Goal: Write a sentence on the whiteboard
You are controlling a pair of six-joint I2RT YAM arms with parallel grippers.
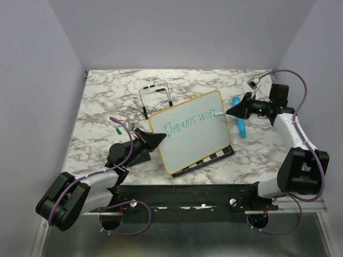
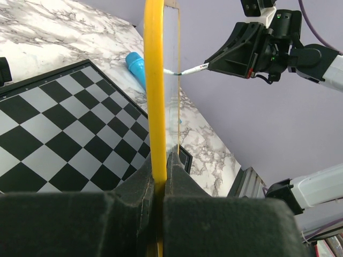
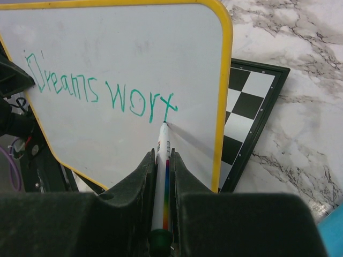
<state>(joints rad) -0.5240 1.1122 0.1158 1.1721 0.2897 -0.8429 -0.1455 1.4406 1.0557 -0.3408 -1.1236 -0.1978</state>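
- Right pincer [image 3: 162, 156] is closed on a marker [image 3: 164, 140]. The pen lies in the gap between the two fingers and its tip comes out at the front.
- The tip of the marker touches the whiteboard [image 3: 123, 48], exactly at the last stroke of the green writing.
- On my right wrist camera the sentence [image 3: 102, 92] reads "Dreams wor" and then one more letter, like a t or an x. It is a single line in the upper part of the board.
- The left pincer [image 2: 158, 163] is closed on the yellow frame of the whiteboard, at the side opposite to the marker. I see the frame squeezed between the two dark fingers.
- From the top camera, the whiteboard is held tilted over the middle of the marble table [image 1: 107, 96], between the two arms.
- A chessboard [image 1: 211, 157] lies flat under it and shows at the near edge of the board.
- A blue cylinder [image 1: 239, 120] lies on the table just beside the right corner of the board, below the right pincer.
- A black wire stand [image 1: 153, 88] is behind the board, near its far left corner.
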